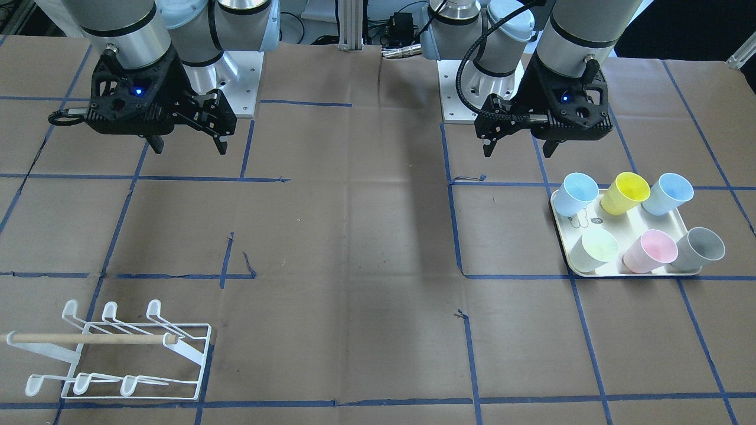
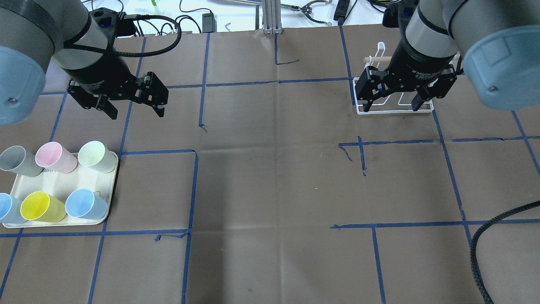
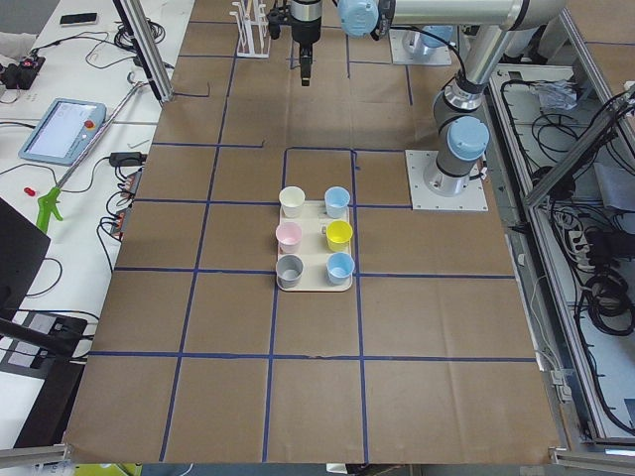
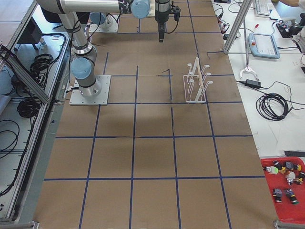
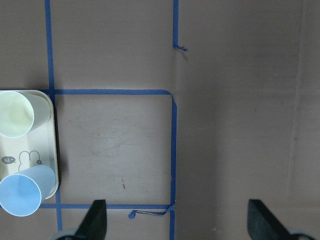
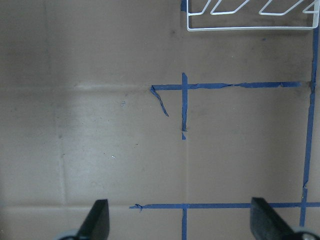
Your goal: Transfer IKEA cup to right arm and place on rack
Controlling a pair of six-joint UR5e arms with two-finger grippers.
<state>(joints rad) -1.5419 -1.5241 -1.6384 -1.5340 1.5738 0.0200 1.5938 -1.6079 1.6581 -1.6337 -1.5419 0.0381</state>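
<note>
Cups (image 1: 649,251) on tray (image 1: 627,227), rack (image 1: 88,339) well apart

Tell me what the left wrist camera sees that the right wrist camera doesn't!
Only the left wrist view shows the cream plastic tray with a cartoon drawing. It holds a pale cream-green plastic cup and a light-blue plastic cup.

Only the right wrist view shows the bottom edge of the white wire cup rack.

Both show the brown paper table cover, blue tape lines, and two black fingertips spread wide and empty at the bottom: the left gripper and the right gripper.
</note>
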